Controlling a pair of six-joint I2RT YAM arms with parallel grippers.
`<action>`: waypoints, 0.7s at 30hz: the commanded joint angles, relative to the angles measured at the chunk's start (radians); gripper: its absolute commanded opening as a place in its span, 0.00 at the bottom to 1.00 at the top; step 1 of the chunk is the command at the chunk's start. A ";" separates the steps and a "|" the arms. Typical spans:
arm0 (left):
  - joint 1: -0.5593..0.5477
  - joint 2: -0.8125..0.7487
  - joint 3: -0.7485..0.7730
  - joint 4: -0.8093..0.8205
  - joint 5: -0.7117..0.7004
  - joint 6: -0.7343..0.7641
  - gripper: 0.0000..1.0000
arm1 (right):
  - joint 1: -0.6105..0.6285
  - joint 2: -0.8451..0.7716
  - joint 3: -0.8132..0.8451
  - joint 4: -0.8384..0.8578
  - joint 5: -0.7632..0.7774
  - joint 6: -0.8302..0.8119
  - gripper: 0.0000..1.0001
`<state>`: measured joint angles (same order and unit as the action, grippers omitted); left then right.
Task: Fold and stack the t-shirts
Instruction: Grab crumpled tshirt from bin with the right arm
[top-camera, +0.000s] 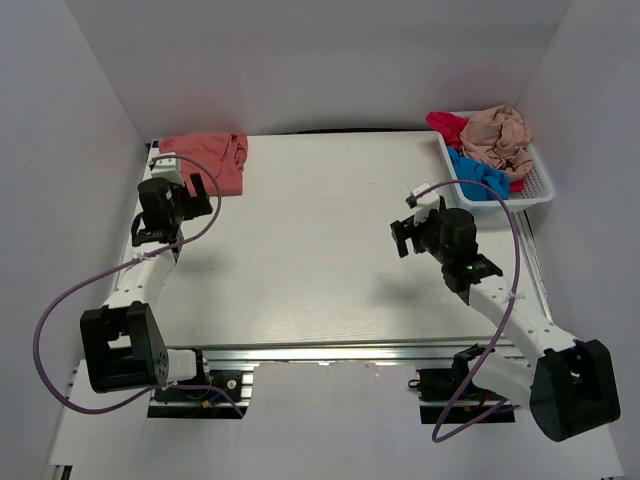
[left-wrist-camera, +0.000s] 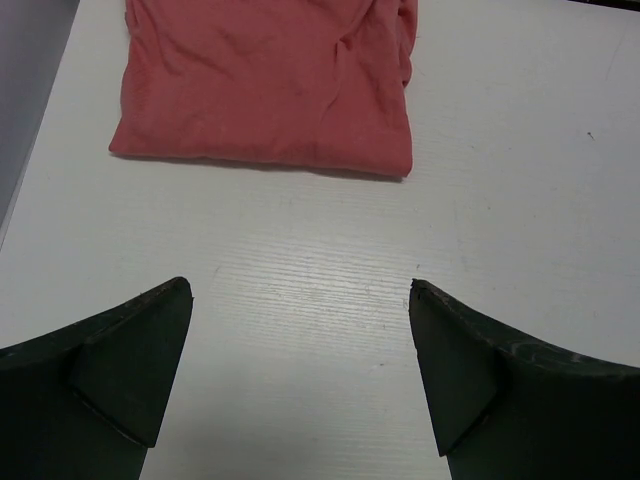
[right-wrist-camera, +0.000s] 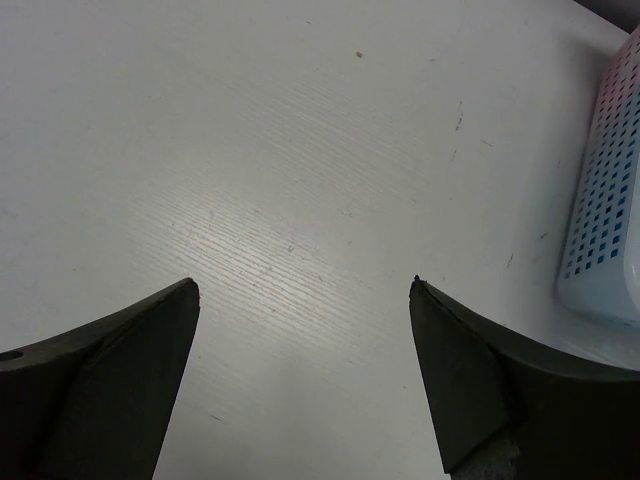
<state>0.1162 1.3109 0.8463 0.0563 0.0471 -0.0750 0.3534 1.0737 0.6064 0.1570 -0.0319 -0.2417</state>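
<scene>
Jaws of your left gripper (left-wrist-camera: 300, 287) stand wide apart with nothing between them, over bare table (top-camera: 320, 230). The salmon-coral t-shirt (left-wrist-camera: 270, 85) lies folded flat just ahead of those fingertips, not touching them, its near edge running across the wrist view and its right corner roughly in line with the right finger. From above you find it in the far left corner of the table. Your right gripper (right-wrist-camera: 302, 284) is likewise spread open and empty, over plain white tabletop, with the white slotted basket (right-wrist-camera: 610, 200) ahead and off to its right, clear of both fingers. That basket sits at the far right edge and holds the other garments bunched together: the beige-pink t-shirt (top-camera: 497, 138) crumpled on top, the magenta-red t-shirt (top-camera: 445, 125) showing at the far left of the pile, and the bright blue t-shirt (top-camera: 475, 178) underneath at the near side. You count four shirts: one folded on the table, three loose in one basket.
</scene>
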 joint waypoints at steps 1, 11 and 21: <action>0.002 -0.038 0.004 -0.003 0.029 0.006 0.98 | -0.004 -0.040 0.018 0.044 0.007 0.012 0.89; 0.000 -0.064 -0.013 -0.001 0.037 0.029 0.98 | -0.002 -0.104 0.012 0.094 0.141 -0.033 0.89; 0.000 -0.091 -0.131 0.143 -0.170 0.020 0.98 | -0.045 0.009 0.134 0.107 0.096 -0.211 0.89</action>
<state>0.1162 1.2800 0.7708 0.1249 -0.0605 -0.0528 0.3386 1.0382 0.6563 0.2344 0.0875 -0.3832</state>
